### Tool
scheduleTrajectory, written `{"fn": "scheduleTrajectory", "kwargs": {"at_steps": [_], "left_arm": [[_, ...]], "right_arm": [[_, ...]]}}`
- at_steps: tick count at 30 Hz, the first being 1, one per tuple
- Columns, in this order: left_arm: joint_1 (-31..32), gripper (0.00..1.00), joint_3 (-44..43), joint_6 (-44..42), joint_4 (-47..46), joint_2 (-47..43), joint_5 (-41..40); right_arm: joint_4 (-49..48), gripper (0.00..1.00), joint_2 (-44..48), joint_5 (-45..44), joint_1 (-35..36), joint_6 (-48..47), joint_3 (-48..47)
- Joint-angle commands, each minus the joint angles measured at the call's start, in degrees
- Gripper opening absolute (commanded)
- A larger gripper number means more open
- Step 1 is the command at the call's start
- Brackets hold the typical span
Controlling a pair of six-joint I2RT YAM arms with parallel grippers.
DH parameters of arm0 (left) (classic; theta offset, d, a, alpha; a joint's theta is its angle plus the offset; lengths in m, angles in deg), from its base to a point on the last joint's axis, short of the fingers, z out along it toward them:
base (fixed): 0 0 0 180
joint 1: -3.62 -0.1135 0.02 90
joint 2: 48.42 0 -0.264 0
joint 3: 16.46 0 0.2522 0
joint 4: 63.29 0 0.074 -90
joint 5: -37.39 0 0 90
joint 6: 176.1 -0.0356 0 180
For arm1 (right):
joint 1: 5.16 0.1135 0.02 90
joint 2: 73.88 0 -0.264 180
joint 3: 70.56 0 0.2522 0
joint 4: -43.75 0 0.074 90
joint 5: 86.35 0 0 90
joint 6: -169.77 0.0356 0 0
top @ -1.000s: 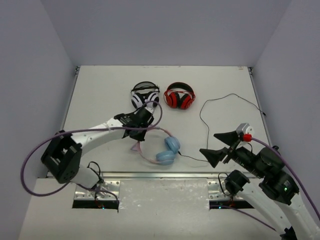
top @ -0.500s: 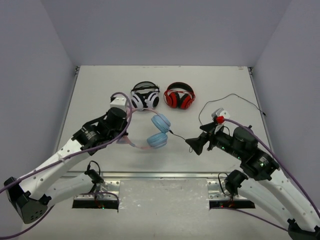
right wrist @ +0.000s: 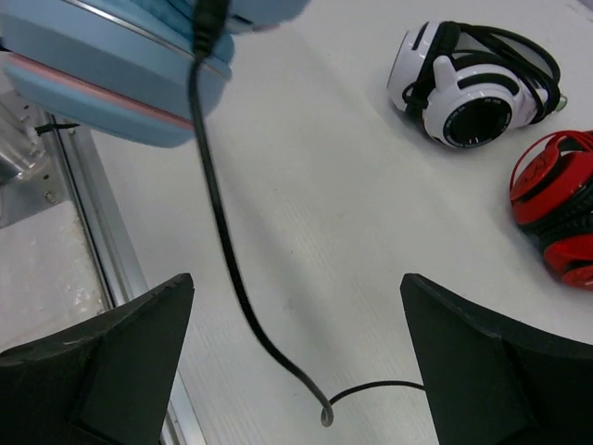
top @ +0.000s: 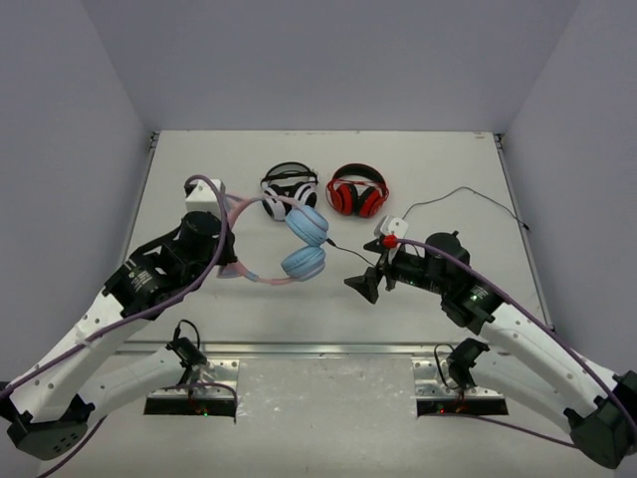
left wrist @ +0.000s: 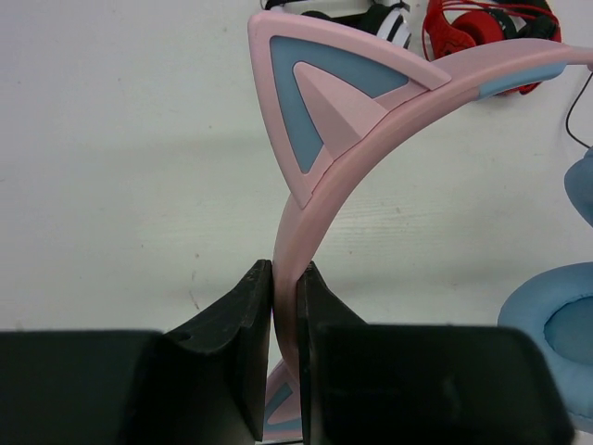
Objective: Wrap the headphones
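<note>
Left of centre in the overhead frame, headphones (top: 303,262): were held above the table (top: 448,159), blue earcups toward centre.
Left gripper (left wrist: 285,283): was clamped on the pink headband just below a cat ear (left wrist: 315,102).
Right gripper (right wrist: 296,278): stood wide apart, holding nothing.
Cable (right wrist: 218,232): ran down from the earcup between the right fingers, touching neither.
Upper centre: white-and-black headphones (top: 289,189) lay beside red-and-black headphones (top: 358,191).

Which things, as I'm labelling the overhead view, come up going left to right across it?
left gripper → white-and-black headphones → red-and-black headphones. The pink headphones and right gripper overlap these, so they are left out.
</note>
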Motion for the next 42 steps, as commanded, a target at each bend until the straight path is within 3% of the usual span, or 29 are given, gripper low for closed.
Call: {"fn": "scheduleTrajectory", "kwargs": {"at_steps": [1,8,11,12,15,22,27,31,35,42], "left_arm": [[-0.4,0.00,-4.8,3.0,-2.2,-2.8,-0.9],[-0.4,0.00,-8.4,3.4,-0.7,-3.2,-3.5],[-0.4,0.00,-9.1,3.2,-0.9,-2.3,-6.0],[-0.4,0.00,-9.1,3.2,-1.1,-2.3,-7.3],[-0.4,0.00,-8.1,3.3,-1.9,-1.7,-9.8],[-0.4,0.00,-1.3,0.4,-7.0,0.2,-17.1],[-0.4,0.00,3.1,-5.5,-10.8,5.7,-11.1],[-0.3,0.00,4.7,-8.7,-13.1,10.3,-1.7],[1.0,0.00,4.7,-11.2,-15.2,14.2,13.3],[8.5,0.00,4.0,-14.1,-16.4,16.6,18.7]], "right_arm": [[-9.6,0.93,-3.9,-2.7,0.1,-2.4,0.5],[-20.5,0.73,-4.6,-0.5,0.1,3.6,8.6],[-22.2,0.49,-1.8,-0.3,0.1,4.5,11.6],[-22.2,0.28,-1.0,-1.1,0.1,4.7,12.1],[-20.1,0.03,3.1,-5.6,0.1,4.2,12.6],[-4.8,0.01,11.0,-12.5,0.1,0.2,4.8],[2.0,0.01,10.9,-15.7,0.2,-2.5,-3.9],[4.9,0.01,6.8,-9.7,0.1,-5.9,-12.1],[8.2,0.01,0.1,1.8,0.2,-9.3,-16.8],[13.8,0.01,-9.0,10.3,0.2,-11.2,-21.0]]}}
